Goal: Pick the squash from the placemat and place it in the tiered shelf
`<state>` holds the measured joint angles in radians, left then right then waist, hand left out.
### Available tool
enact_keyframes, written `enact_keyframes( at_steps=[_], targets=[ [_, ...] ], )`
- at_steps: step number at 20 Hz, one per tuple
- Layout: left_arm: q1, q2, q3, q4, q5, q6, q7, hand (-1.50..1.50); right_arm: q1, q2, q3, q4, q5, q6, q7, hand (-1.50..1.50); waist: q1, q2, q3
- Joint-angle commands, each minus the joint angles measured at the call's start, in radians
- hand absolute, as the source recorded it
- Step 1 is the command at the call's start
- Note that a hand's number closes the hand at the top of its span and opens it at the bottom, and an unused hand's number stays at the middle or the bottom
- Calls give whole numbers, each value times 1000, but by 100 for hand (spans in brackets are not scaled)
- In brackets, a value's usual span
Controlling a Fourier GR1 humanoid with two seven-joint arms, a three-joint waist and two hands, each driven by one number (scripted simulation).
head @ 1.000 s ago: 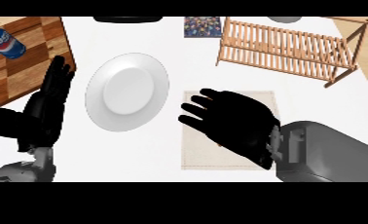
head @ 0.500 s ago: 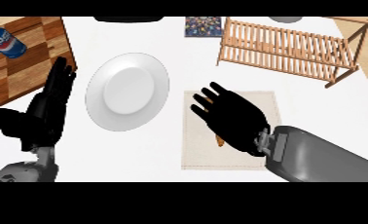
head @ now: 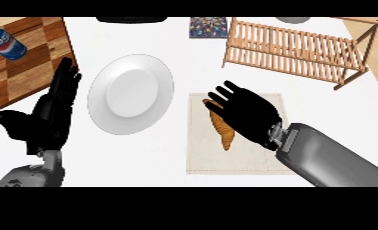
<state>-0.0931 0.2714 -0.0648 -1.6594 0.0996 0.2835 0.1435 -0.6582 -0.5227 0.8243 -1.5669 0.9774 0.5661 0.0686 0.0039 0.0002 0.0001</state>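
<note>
I am bringing my right hand down over the squash, which is lying on the beige placemat at about five o'clock from the white plate. My fingers are spread fairly wide and only beginning to bend over the squash's upper end — nothing is held yet. To do this well, I judge I should close along the thicker top part, since the orange body is tapering to a point toward six o'clock and looks smooth enough to slip. The placemat seems a thin woven cloth, so I should be lifting straight up rather than dragging. The slatted wooden tiered shelf is waiting at one o'clock. My left hand is resting open at nine o'clock.
</note>
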Motion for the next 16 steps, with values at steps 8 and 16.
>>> enact_keyframes(
  at_steps=[8,16],
  targets=[
    [29,-11,52,-16,-16,-53,-15,0,54,82,-84,231,184,-124,-197,-150,3,1,0],
    [25,-41,65,-18,-45,-57,8,0,110,147,-143,322,288,-234,-295,-150,2,0,0]
  ],
)
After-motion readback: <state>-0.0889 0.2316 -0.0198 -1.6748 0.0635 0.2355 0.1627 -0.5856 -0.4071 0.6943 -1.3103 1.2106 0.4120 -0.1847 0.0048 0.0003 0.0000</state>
